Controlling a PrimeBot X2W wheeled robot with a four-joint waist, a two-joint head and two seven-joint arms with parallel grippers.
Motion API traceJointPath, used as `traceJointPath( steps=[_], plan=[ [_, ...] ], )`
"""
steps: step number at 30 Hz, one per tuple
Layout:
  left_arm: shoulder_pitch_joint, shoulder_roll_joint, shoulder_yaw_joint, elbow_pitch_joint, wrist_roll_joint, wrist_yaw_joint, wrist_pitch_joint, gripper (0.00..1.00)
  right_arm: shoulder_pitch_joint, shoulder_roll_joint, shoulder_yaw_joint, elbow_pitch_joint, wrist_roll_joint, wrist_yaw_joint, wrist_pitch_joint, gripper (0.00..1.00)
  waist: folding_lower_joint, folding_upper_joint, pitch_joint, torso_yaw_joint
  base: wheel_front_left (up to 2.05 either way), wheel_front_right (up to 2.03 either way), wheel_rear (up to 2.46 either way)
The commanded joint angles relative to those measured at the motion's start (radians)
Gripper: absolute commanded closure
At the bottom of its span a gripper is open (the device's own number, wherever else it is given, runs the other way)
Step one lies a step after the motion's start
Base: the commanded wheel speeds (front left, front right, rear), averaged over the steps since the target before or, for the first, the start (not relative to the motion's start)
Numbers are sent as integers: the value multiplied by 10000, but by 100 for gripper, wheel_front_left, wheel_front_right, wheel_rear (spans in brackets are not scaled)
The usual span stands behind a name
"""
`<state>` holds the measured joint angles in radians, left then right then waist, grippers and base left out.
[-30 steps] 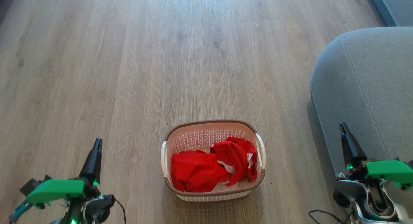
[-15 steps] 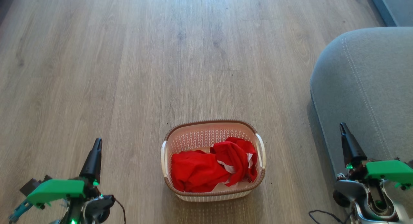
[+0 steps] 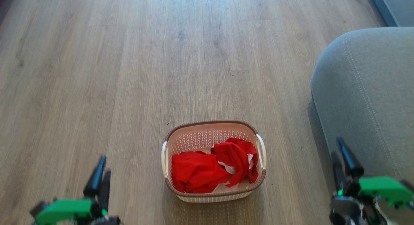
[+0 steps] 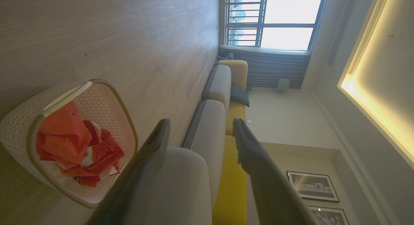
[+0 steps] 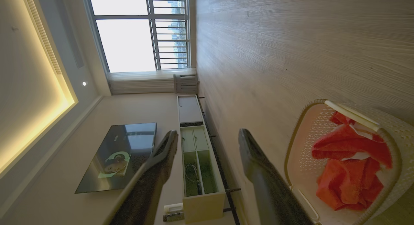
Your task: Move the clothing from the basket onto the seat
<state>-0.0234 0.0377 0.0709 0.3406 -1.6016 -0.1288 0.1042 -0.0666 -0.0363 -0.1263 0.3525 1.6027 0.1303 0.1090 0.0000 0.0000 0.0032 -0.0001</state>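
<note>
Red clothing [image 3: 200, 173] sat heaped in basket [image 3: 210, 123]; bare wood floor [image 3: 129, 73] lay wide far and left; seat [image 3: 365, 89] edge close right; left hand [image 3: 105, 165], right hand [image 3: 336, 147] spread wide, empty.

The seat [image 3: 368, 89] runs off the right edge; the clothing [image 3: 197, 173] hides the basket [image 3: 207, 136] floor.

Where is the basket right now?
In the head view the basket stands on the wood floor at lower centre, holding the red clothing, with the grey seat off to its right.
</note>
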Motion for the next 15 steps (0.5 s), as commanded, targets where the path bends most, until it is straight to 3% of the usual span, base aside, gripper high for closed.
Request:
traceJointPath(
  steps=[1, 15],
  plan=[
    [-9, -3, -4, 53, 12, 0, -22, 0, -11, 2, 14, 41, -14, 0, -9, 0, 0, 0, 7, -1, 0, 0, 0],
    [-537, 72, -170, 285, 348, -2, -403, 0, -491, -189, 390, 111, -403, 0, -365, 0, 0, 0, 46, -12, 0, 0, 0]
  ],
)
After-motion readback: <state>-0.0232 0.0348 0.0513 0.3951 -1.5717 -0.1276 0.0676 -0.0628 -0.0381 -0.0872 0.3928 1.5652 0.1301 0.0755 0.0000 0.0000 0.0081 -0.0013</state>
